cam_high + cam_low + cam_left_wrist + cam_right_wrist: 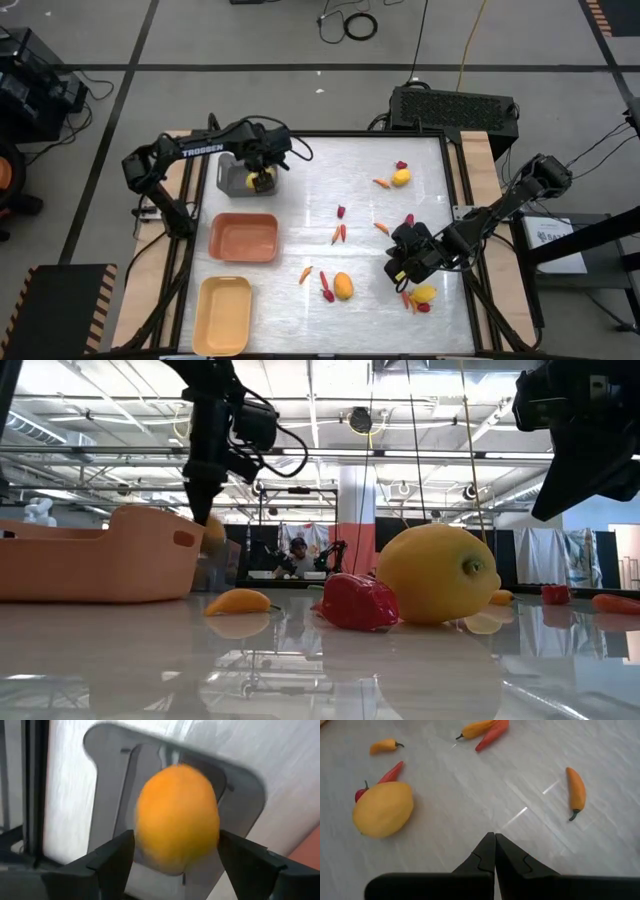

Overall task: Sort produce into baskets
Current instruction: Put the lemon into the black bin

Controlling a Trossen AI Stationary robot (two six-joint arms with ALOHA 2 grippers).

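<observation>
The left hand is over the grey basket at the far left of the table. A mango sits between its two fingers. The fingers are spread wide, and it looks like they are just beside the mango's sides and not squeezing it. I think the mango is dropping into the grey basket or is about to.

The right hand hangs low over the right side of the table. Its fingers are pressed tight together and it holds nothing.

The orange basket and the pale yellow basket stand nearer the front, and both look bare. Lemons, little orange peppers and red pieces lie spread over the middle and right of the table. One lemon is close to the right hand, with a red piece touching it.

The lemons look smooth, round and light, so they could slip or roll. It seems best to grab one across its fat middle. The peppers are thin and lie flat, so pinch one across its middle.
</observation>
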